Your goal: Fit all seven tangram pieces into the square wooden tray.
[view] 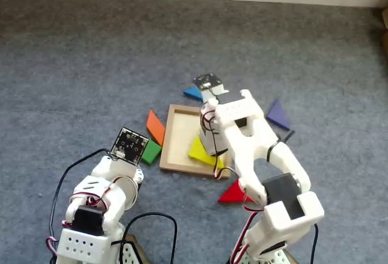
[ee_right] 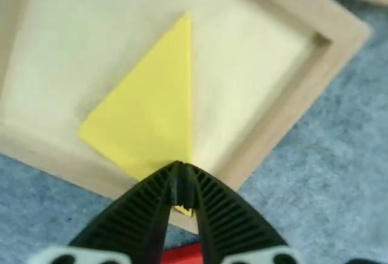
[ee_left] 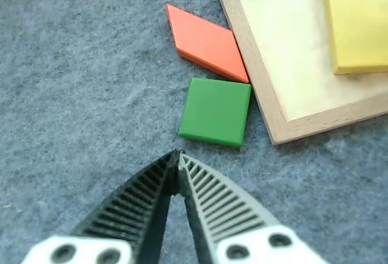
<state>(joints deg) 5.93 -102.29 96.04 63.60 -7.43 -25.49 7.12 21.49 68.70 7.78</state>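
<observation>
Yellow triangle (ee_right: 151,112) lies in tray (ee_right: 290,109), right pincer (ee_right: 180,167) pressed together at its corner, seemingly to nudge it flush; left pincer (ee_left: 177,159), pressed together, hangs near green square (ee_left: 216,111).

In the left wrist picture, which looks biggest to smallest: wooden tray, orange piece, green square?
1. wooden tray, even cut off.
2. green square and orange piece: about alike, green nearer the camera, so unranked.
</observation>
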